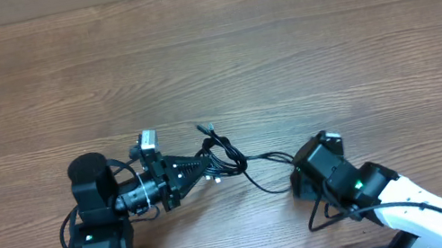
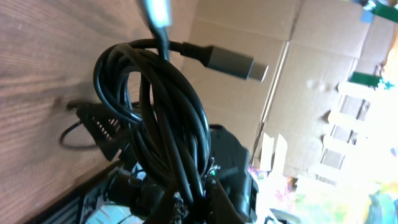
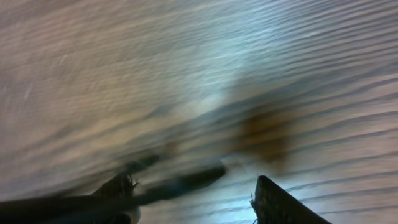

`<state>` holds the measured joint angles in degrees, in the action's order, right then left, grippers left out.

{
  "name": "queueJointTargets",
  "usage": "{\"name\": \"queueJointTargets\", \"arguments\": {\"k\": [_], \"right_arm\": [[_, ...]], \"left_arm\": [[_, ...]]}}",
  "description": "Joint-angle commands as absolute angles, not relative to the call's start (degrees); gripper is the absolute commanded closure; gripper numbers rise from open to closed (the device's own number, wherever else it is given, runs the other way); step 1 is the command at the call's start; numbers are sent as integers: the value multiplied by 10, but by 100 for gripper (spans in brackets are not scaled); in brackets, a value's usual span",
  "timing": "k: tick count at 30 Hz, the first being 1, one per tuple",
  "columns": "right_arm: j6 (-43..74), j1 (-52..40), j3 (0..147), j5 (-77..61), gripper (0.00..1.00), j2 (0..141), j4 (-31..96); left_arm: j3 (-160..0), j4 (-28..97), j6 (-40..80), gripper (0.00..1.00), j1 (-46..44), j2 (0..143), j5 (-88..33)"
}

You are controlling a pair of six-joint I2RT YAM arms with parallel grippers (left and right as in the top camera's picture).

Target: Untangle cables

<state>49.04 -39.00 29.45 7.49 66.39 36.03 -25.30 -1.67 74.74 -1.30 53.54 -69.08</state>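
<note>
Firmly clenched, the left gripper (image 1: 206, 165) grasps a knotted bundle of thin black cables (image 1: 222, 155) near the middle of a wooden desk (image 1: 279, 41). Its arm reaches in from the lower left edge and points to the right. From overhead, the bundle sits just beyond the fingertips, with one short plug end (image 1: 203, 128) poking up and away toward the far side of the desk.

A loose strand (image 1: 266, 160) trails from the bundle to the right, curving down toward the right gripper (image 1: 297, 182), which sits low over the desk at the lower right, well apart from the bundle itself.

From the left wrist, the cables (image 2: 161, 112) show as several glossy loops wound through one another, pinched at the bottom of the frame where the left gripper (image 2: 186, 208) closes on them. A silver-tipped plug (image 2: 233, 62) juts out sideways from the top of the coil. Cardboard boxes (image 2: 311, 93) fill the background.

The right wrist view is heavily blurred. It shows the right gripper (image 3: 193, 184) released, its two dark fingers (image 3: 280, 200) standing apart just above the wood grain. A dark cord (image 3: 180, 179) lies in the gap between them. Whether the cord touches either finger cannot be told through the blur.
</note>
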Motion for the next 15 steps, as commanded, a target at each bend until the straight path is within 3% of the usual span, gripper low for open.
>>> {"name": "queueJointTargets", "arguments": {"k": [1,3,7,15], "right_arm": [[541,-337,289,76,23,664,364],[542,-309,289,43,19,664,349],[543,-259,289,18,1,664,336],[526,-166,289,-61,0,664,331]], "left_arm": [[-263,-59,706,96,8,527,-745],[-263,-87,695,96,8,527,-747],[-263,-106,681,96,8,527,-758],[-263,-110,681,96,8,527,-761]]}}
